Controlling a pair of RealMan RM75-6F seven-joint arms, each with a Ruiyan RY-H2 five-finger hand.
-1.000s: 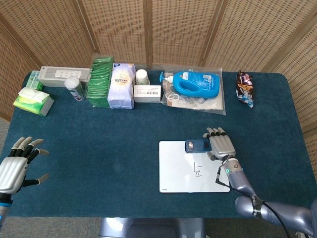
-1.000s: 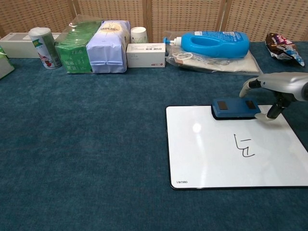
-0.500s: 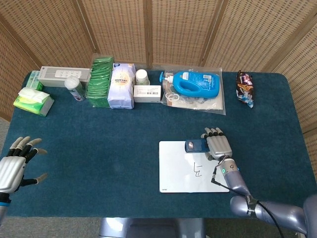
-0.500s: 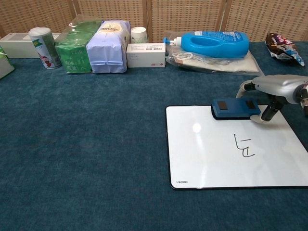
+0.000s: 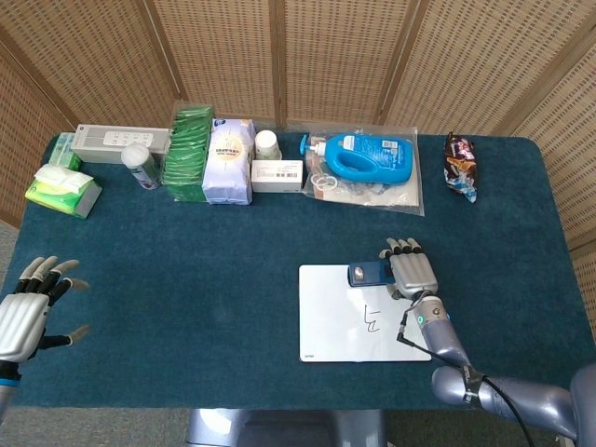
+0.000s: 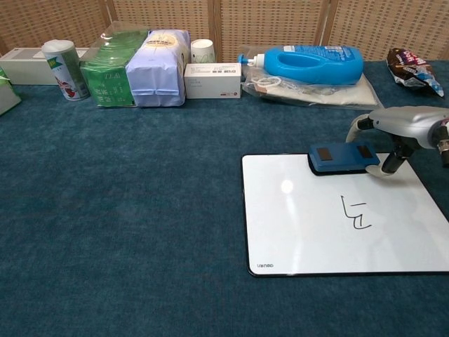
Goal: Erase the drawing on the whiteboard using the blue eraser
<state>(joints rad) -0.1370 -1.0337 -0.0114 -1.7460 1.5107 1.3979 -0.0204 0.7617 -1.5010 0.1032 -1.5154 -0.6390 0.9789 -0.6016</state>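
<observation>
The right robot hand (image 6: 401, 130) arches over the right end of the blue eraser (image 6: 342, 158), thumb touching it; a firm grip cannot be confirmed. The eraser lies on the whiteboard's (image 6: 309, 225) far edge, above the drawing (image 6: 356, 213). The left robot hand (image 5: 28, 312) hovers apart, fingers spread, over the counter (image 5: 205, 261).

right hand (image 5: 413, 274) over far right part of whiteboard (image 6: 302, 232). eraser (image 6: 342, 159) just left of hand, on board's far edge, touching fingers. drawing (image 6: 356, 213) on board, nearer than hand. bottle (image 5: 371, 158) on bag (image 5: 391, 194) well beyond hand. snack packet (image 5: 461, 166) beyond, to right. left hand (image 5: 26, 315) far left, at near table edge.
</observation>
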